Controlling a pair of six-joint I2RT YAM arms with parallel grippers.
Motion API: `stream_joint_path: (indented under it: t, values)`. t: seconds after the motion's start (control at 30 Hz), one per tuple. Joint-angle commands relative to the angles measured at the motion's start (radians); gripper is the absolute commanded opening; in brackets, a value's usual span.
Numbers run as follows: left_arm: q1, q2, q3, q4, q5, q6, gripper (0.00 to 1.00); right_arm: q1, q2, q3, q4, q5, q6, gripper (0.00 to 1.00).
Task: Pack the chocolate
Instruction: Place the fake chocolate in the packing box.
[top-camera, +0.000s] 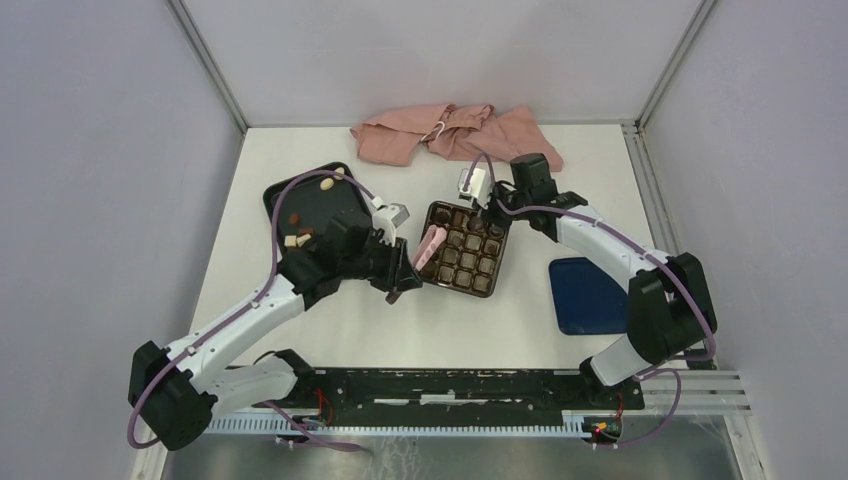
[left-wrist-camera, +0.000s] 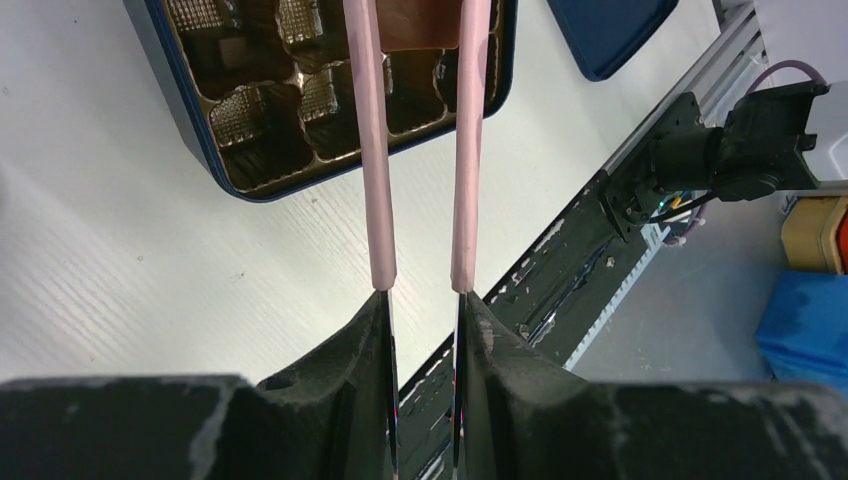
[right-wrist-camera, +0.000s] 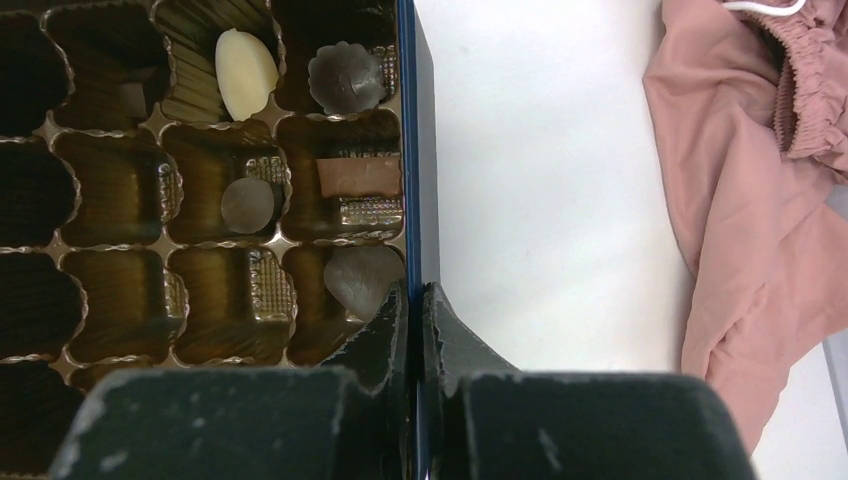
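**Placement stage of packing.** A light-brown flat piece, taken to be a chocolate, is held between the tips of the pink-sleeved metal tongs. It hangs directly above the brown gridded insert of the dark blue square box. The cell beneath it is hidden by the piece itself.

Several packed chocolates are seen in cells beside the far wall of the box, and many other cells are empty. Loose chocolates lie on the black rimmed tray, to the left of the box on the white worktop.

The long axis of the tongs is directed from the left tool rightward and away, across the left edge of the box. The target cells therefore lie just below the tips.

The left tool is closed narrowly on the bare metal shanks of the tongs. The right tool is clamped on the far wall of the box, by which the box is judged to be steadied. The left arm is the nearer to the tray. A short descent and release is judged to be the coming move.
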Motion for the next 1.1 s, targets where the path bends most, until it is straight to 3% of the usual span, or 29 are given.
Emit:
stream_joint_path:
  t: [0.0, 0.3, 0.57, 1.07]
  values:
    - [-0.043, 0.023, 0.013, 0.078, -0.069, -0.005, 0.08, 0.009, -0.032, 0.011, 0.045, 0.008, 0.033, 0.0]
    - [-0.149, 0.111, 0.049, 0.087, -0.162, -0.005, 0.08, 0.014, -0.037, -0.005, 0.061, -0.004, 0.049, 0.0]
    - [-0.251, 0.223, 0.121, 0.055, -0.339, -0.016, 0.09, 0.014, 0.048, 0.012, 0.039, -0.084, 0.095, 0.0]
    - [-0.267, 0.391, 0.197, 0.002, -0.377, -0.009, 0.09, -0.017, 0.206, 0.069, -0.013, -0.195, 0.162, 0.03]
